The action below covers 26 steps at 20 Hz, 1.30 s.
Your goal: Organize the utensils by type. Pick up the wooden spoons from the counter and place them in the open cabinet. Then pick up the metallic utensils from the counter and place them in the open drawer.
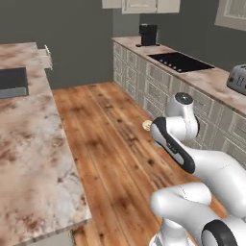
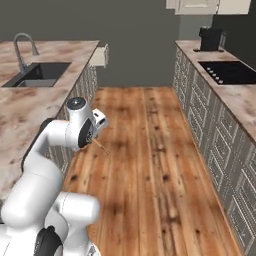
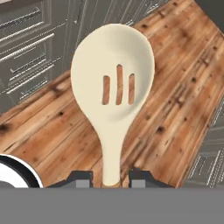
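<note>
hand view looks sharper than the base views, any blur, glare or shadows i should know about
Hand view: the pale slotted wooden spoon in the pincer is crisp, evenly lit, no glare, the plank floor behind is sharp too. Left base view: soft and grainy, the mottled reddish-brown marble counter smeared, no hard shadows. Right base view: the same softness, flat light.

Spoon [image 3: 112,92] handle end behind gripper [image 3: 112,178].

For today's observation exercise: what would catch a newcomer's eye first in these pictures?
First, the pale slotted wooden spoon, its handle clamped between the jaws, bowl held up over the wood-plank floor. Next, the white arm standing in the aisle between two mottled reddish-brown stone counters, one carrying a dark sink with a curved tap.
</note>
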### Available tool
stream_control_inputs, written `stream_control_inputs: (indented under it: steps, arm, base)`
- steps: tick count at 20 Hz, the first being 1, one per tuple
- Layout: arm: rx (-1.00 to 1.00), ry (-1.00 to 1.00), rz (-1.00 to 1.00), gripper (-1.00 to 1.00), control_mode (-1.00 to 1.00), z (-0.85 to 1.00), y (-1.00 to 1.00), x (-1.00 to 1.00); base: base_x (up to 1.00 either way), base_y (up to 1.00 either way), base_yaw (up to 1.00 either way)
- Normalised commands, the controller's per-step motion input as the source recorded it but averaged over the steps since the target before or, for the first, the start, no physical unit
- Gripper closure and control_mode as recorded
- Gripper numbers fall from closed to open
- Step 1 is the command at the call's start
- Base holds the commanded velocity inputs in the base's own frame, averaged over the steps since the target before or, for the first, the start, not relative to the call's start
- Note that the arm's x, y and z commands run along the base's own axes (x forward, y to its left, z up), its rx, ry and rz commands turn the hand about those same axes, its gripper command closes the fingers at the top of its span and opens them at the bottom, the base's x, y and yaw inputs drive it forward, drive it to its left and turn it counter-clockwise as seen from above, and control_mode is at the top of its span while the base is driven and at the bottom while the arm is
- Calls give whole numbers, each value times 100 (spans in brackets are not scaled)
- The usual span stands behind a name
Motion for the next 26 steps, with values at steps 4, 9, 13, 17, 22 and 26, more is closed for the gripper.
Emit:
stream_control_inputs:
  steps: [4, 9, 13, 17, 22, 26]
  arm:
    - [0, 0, 0, 100, 100, 0, 0, 0]
    - [0, 0, 0, 100, 100, 0, 0, 0]
    - [0, 0, 0, 100, 100, 0, 0, 0]
    - [0, 0, 0, 100, 100, 0, 0, 0]
    - [0, 0, 0, 100, 100, 0, 0, 0]
    - [0, 0, 0, 100, 100, 0, 0, 0]
  base:
    - [100, -22, 19]
    - [100, -33, 2]
    - [100, -33, 0]
    - [100, -19, 0]
    - [100, -10, 0]
    - [100, -3, 0]
